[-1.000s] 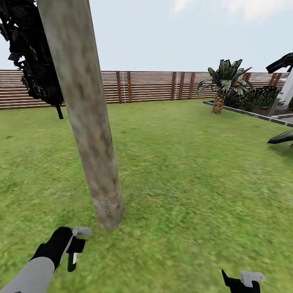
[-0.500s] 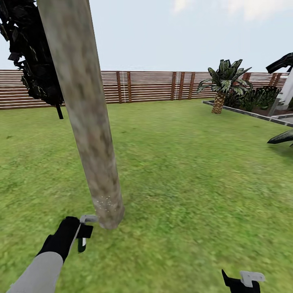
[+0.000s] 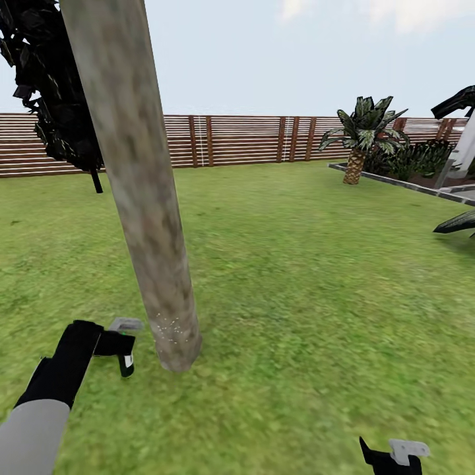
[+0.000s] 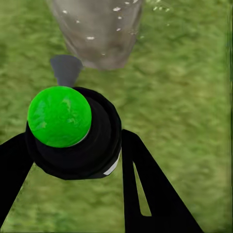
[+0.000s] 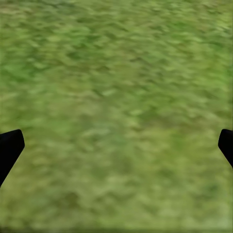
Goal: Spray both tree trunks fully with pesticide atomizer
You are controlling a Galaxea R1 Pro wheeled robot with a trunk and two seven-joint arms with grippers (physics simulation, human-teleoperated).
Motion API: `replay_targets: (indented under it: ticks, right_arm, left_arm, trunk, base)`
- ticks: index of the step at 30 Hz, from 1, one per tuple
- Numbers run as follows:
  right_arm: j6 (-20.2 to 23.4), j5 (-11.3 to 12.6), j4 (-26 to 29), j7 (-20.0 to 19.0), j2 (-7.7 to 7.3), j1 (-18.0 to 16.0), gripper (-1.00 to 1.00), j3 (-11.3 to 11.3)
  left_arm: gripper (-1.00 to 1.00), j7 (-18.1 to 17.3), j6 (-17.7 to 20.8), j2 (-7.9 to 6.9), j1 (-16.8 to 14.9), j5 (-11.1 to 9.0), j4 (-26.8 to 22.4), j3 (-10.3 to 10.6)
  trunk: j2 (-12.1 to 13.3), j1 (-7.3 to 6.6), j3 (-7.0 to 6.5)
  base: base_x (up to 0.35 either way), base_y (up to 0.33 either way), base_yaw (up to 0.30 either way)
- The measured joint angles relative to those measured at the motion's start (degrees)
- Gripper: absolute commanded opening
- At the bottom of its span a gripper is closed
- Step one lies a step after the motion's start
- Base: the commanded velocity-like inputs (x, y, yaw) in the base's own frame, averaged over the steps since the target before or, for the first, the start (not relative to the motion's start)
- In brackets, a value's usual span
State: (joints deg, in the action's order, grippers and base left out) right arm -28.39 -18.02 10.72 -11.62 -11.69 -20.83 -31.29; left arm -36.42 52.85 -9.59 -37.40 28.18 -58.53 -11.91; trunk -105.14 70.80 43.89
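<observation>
Pesticide atomizer (image 4: 73, 131): held in the left gripper (image 3: 117, 342), whose two dark fingers (image 4: 145, 184) are clamped on either side of its black body. In the left wrist view the sprayer shows a round green cap on top and a grey nozzle pointing toward the base of the tree trunk (image 3: 142, 191). The head view places the atomizer (image 3: 125, 359) low, just beside the foot of the trunk and above the lawn (image 3: 297, 277), with a small gap between the two. This low, close hold appears chosen so that the nozzle faces the bark squarely at short range.

Pesticide (image 3: 168, 328) is present as a scatter of tiny white specks on the lowest part of the trunk; the wrist view shows the same specks (image 4: 116, 8) on the bark. The mottled column above that patch carries no visible specks, so coverage is judged to be at an early stage.

The right gripper (image 3: 394, 456) hangs low near the grass with its fingers spread apart and nothing between them. A slatted wooden fence (image 3: 251, 138) closes the lawn, with a short palm (image 3: 361, 135) before it.
</observation>
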Motion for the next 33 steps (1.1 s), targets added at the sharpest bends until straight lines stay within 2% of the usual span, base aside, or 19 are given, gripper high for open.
replay_targets:
  ticks: [2, 5, 8, 10, 14, 16, 21, 24, 25, 27, 33]
  right_arm:
    - [0.0, 0.0, 0.0, 0.0, 0.00, 0.0, 1.00, 0.0]
    - [0.0, 0.0, 0.0, 0.0, 0.00, 0.0, 1.00, 0.0]
    - [0.0, 0.0, 0.0, 0.0, 0.00, 0.0, 1.00, 0.0]
    - [0.0, 0.0, 0.0, 0.0, 0.00, 0.0, 1.00, 0.0]
    - [0.0, 0.0, 0.0, 0.0, 0.00, 0.0, 1.00, 0.0]
    - [0.0, 0.0, 0.0, 0.0, 0.00, 0.0, 1.00, 0.0]
    - [0.0, 0.0, 0.0, 0.0, 0.00, 0.0, 1.00, 0.0]
    - [0.0, 0.0, 0.0, 0.0, 0.00, 0.0, 1.00, 0.0]
    - [0.0, 0.0, 0.0, 0.0, 0.00, 0.0, 1.00, 0.0]
    - [0.0, 0.0, 0.0, 0.0, 0.00, 0.0, 1.00, 0.0]
    - [0.0, 0.0, 0.0, 0.0, 0.00, 0.0, 1.00, 0.0]
  left_arm:
    - [-1.00, -1.2, 1.7, -0.38, 0.0, 0.2, -3.4, 2.1]
    - [-1.00, -2.4, 2.8, -1.38, -0.3, 0.6, -5.0, 3.3]
    - [-1.00, -2.5, 3.3, -2.06, -2.7, 0.5, -5.0, 3.5]
    - [-1.00, -2.7, 4.3, -3.44, -4.9, 0.7, -4.9, 3.5]
    - [-1.00, -3.8, 4.8, -4.47, -7.6, 0.4, -4.6, 3.6]
    - [-1.00, -4.0, 4.9, -5.75, -9.2, 0.6, -4.5, 3.6]
    - [-1.00, -4.1, 5.0, -6.36, -11.4, 0.4, -4.2, 3.6]
    - [-1.00, -4.1, 5.2, -6.34, -11.5, 0.5, -2.3, 3.8]
    - [-1.00, -4.1, 5.2, -6.32, -11.3, 0.2, 0.0, 5.2]
    - [-1.00, -4.0, 4.8, -6.28, -11.1, 0.5, 2.6, 6.5]
    - [-1.00, -3.8, 3.9, -6.12, -10.7, 0.7, 9.1, 7.3]
  trunk:
    - [0.0, 0.00, 0.01]
    - [0.0, 0.00, 0.01]
    - [0.0, 0.00, 0.00]
    - [0.0, 0.00, 0.00]
    - [0.0, 0.00, 0.01]
    - [0.0, 0.00, 0.01]
    - [0.0, 0.00, 0.01]
    - [0.0, 0.01, 0.01]
    - [0.0, 0.01, 0.02]
    - [0.0, 0.01, 0.01]
    - [0.0, 0.01, 0.01]
  base:
    - [0.000, 0.000, 0.000]
    - [0.000, 0.000, 0.000]
    - [0.000, 0.000, 0.000]
    - [0.000, 0.000, 0.000]
    - [0.000, 0.000, 0.000]
    - [0.000, 0.000, 0.000]
    - [0.000, 0.000, 0.000]
    - [0.000, 0.000, 0.000]
    - [0.000, 0.000, 0.000]
    - [0.000, 0.000, 0.000]
    - [0.000, 0.000, 0.000]
